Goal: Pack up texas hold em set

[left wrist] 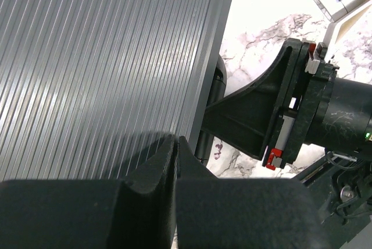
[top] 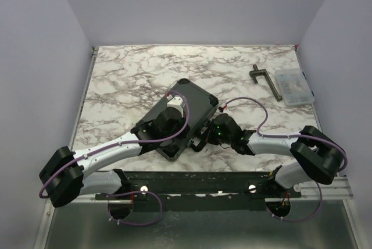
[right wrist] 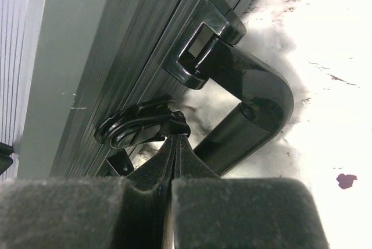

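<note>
Hidden in the top view under the left arm point(top: 122, 144) and its wrist: much of the lid of the black case point(top: 197, 100), and, below the right arm point(top: 267, 143), its near edge. Cut off by the left and top edges in the left wrist view: the ribbed surface of the case. Too small to tell: contents of the clear compartment box point(top: 293, 86).

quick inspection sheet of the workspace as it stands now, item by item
surface: marble-pattern table
job's things: black case lies closed and askew mid-table; its handle and latch face the right arm; loose chips, dice, cards: nothing seen
clutter: T-shaped clamp and clear box, far right, apart from the case
tools: left tool shut over the ribbed lid; right tool shut at the latch
cables: purple cables loop along both arms
surroundings: plain lavender walls
</note>
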`<state>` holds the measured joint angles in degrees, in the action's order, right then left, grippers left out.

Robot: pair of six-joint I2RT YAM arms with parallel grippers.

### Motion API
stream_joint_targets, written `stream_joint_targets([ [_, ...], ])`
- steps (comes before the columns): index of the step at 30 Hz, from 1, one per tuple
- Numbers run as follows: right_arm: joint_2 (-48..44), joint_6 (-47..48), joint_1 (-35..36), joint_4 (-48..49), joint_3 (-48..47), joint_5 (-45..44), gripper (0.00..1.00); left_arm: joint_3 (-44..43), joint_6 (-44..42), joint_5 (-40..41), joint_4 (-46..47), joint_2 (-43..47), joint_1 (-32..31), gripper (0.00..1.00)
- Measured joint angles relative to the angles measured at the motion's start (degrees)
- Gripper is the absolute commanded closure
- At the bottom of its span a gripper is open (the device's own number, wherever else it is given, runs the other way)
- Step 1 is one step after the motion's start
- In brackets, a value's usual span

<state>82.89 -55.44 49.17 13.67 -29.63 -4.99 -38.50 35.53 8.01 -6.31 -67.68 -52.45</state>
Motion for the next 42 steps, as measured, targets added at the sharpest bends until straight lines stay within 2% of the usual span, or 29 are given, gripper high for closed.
stream_joint_targets([
  [7, 1.1, 0.3, 0.0, 0.8, -0.4, 0.2, 0.99, 0.0, 0.0, 0.4, 0.0, 0.0, -0.2, 1.0],
  [23, -0.6, 4.0, 0.0, -4.9, -3.1, -1.0, 0.98, 0.4, 0.0, 0.4, -2.0, 1.8, -0.5, 1.0],
  [30, -7.3, 6.1, 0.0, -8.8, -5.1, -2.3, 0.89, 0.3, -0.3, 0.4, -6.7, 4.5, -1.2, 0.86],
  [36, -11.6, 8.5, 0.0, -13.9, -8.5, -3.5, 0.79, -1.6, -1.4, 0.1, -14.1, 7.0, -2.6, 0.68],
  [40, -14.9, 10.6, 0.0, -18.4, -11.9, -4.7, 0.67, -3.5, -1.8, -2.3, -19.1, 9.8, -4.0, 0.53],
  [42, -17.0, 11.8, 0.0, -20.3, -13.9, -5.2, 0.59, -5.1, -2.5, -2.6, -21.4, 11.8, -4.2, 0.5],
])
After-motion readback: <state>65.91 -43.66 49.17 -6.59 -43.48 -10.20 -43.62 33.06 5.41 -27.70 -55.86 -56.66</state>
